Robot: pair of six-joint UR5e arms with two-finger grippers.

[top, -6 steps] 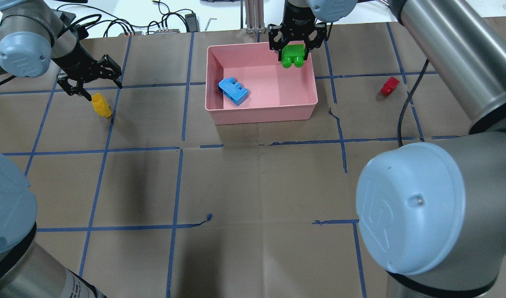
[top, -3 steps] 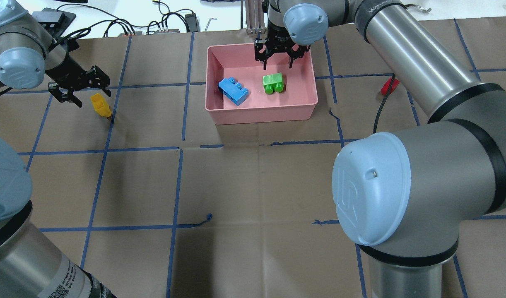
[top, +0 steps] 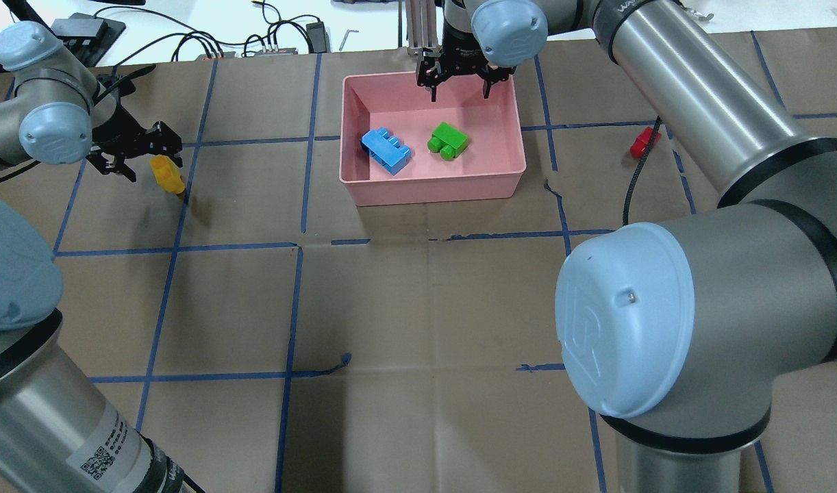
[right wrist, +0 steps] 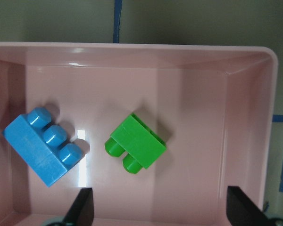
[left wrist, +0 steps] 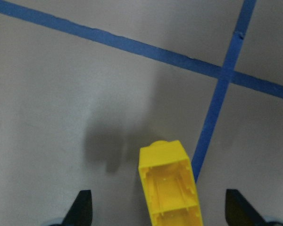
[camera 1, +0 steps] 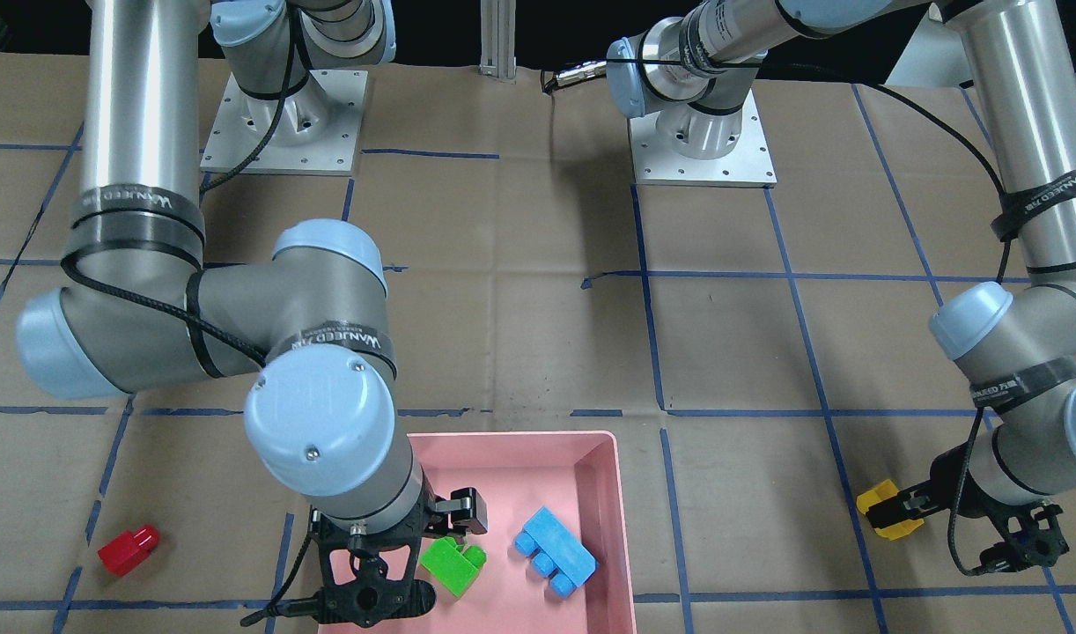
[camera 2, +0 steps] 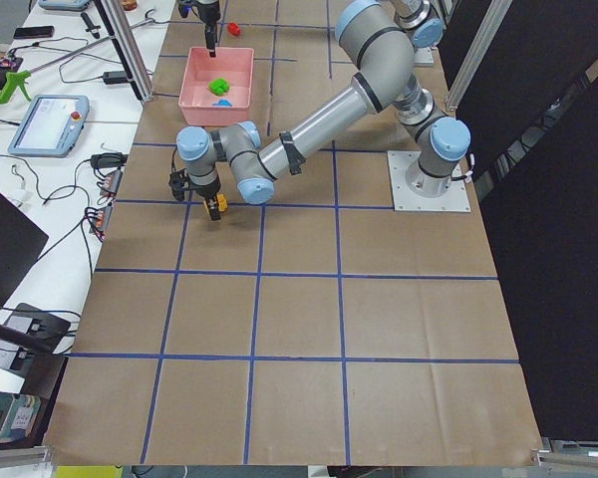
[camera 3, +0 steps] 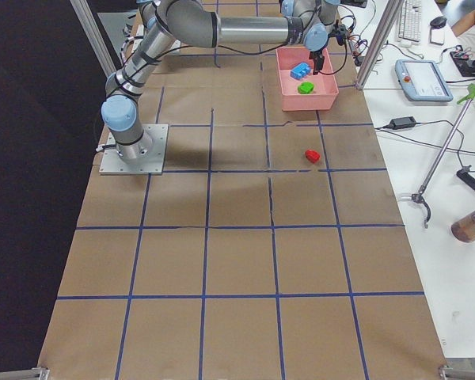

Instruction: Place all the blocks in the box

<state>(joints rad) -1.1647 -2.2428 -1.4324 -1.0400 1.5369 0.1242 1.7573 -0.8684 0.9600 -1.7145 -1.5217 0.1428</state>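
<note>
The pink box [top: 432,192] stands at the far middle of the table. The light-blue brick [top: 386,150] and the green brick [top: 448,141] lie inside it, apart from each other; both also show in the right wrist view, blue [right wrist: 42,146] and green [right wrist: 137,148]. My right gripper [top: 459,92] is open and empty above the box's far wall. The yellow brick [top: 166,172] lies on the table at far left. My left gripper [top: 155,168] is open, its fingers either side of the yellow brick [left wrist: 170,188] without touching it. The small red brick [top: 643,142] lies on the table right of the box.
Brown paper with blue tape lines covers the table [top: 418,308]. Cables and small devices [top: 268,41] lie beyond the far edge. The right arm's big elbow [top: 624,322] hides part of the near right table.
The right gripper let go of the green brick, which dropped into the box and turned a little. The right gripper stayed above the box. The left gripper moved onto the yellow brick.
</note>
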